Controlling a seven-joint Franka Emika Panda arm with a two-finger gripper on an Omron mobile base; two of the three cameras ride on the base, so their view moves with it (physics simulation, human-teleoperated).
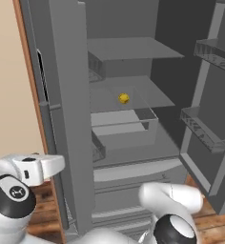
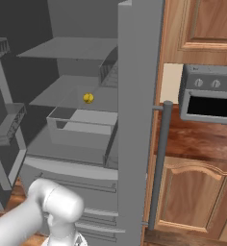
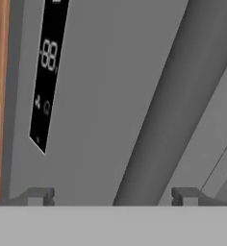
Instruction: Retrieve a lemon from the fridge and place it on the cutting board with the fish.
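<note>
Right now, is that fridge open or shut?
Open: both doors of the fridge are swung wide, showing shelves and the lemon inside.

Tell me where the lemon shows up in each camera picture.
Left base view: the lemon sits just above centre, on a middle shelf of the open fridge.
Right base view: left of centre, same shelf.
Hand view: not in it.
Shared landmark: the clear drawer just below it.

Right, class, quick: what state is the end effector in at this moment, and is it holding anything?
End effector: open, holding nothing; its fingertips stand wide on either side of the fridge's bar handle, not clamped on it.
</note>
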